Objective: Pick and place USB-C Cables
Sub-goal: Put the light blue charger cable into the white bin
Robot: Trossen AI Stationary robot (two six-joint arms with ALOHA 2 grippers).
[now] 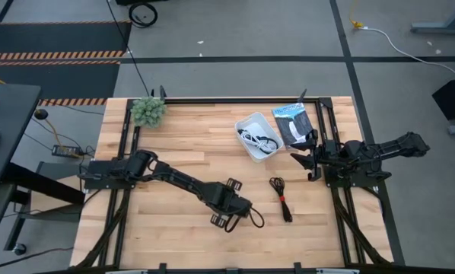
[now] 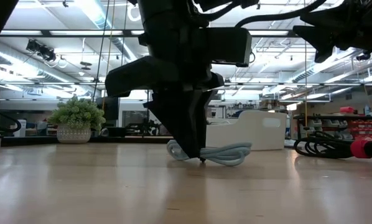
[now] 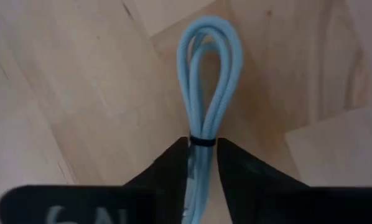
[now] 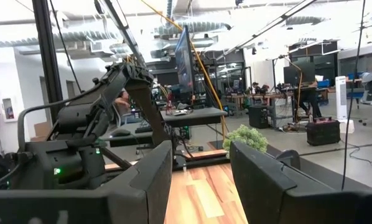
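Now: left gripper (image 3: pixel 202 163) jaws closing on light blue cable (image 3: pixel 206 81) | loop pointing straight ahead | lying flat on table (image 1: pixel 174 137)

I counted four cables: one white (image 1: pixel 256 138) and one black in the tray (image 1: pixel 247 122), one black-and-red (image 1: pixel 281 198), one blue (image 3: pixel 206 93) beside it.

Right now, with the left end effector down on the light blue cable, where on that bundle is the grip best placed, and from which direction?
Grip the light blue cable at its black tie, from straight above. It lies flat on the table as a narrow folded loop, and the tie pinches the strands together, so the fingers can close across them at once. The left end effector already straddles that spot. The right end effector waits by the tray.
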